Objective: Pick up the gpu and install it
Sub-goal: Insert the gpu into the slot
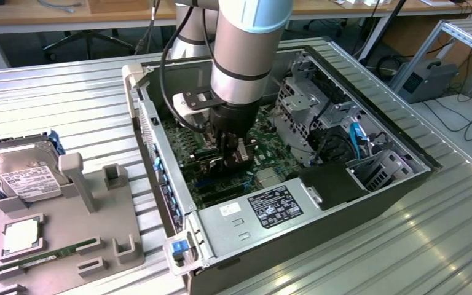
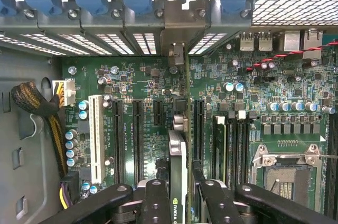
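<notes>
A hard drive (image 1: pixel 24 175), CPU (image 1: pixel 21 235) and RAM stick (image 1: pixel 46 255) rest on a grey tray (image 1: pixel 121 233).

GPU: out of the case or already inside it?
Inside. The gpu stands on edge over the motherboard, held between the gripper fingers; seating cannot be told.

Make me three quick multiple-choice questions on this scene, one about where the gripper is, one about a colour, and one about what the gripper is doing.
1. Where is the gripper?
A. Over the grey tray
B. Inside the open computer case
C. Beside the hard drive

2. What colour is the motherboard?
A. Green
B. Red
C. White

3. What state is the gripper in?
A. Open and empty
B. Shut on the gpu, held edge-on above the slots
C. Shut on a RAM stick

Answers: B, the arm reaches down into the case; A, the board is green in the wrist view; B, the fingers clamp the thin card.
</notes>
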Motion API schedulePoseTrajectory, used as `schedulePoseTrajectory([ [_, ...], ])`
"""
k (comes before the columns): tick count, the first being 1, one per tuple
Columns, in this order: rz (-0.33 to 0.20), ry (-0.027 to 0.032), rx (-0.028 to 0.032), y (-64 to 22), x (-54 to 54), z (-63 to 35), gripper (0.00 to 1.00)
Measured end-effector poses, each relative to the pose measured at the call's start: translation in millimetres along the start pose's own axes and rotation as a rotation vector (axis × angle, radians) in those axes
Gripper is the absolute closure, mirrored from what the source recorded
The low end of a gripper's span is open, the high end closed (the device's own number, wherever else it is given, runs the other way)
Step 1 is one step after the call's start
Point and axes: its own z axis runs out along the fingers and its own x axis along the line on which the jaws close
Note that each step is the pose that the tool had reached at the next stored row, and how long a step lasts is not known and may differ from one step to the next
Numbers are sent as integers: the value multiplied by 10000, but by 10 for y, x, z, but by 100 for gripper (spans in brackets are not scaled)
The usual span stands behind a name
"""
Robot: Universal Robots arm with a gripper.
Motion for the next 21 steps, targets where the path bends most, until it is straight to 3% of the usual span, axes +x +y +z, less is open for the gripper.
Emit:
schedulePoseTrajectory([
  [15, 1, -15, 0, 2, 0, 1, 73],
  [17, 2, -15, 2, 2, 0, 1, 66],
  [21, 1, -12, 0, 2, -1, -30, 66],
])
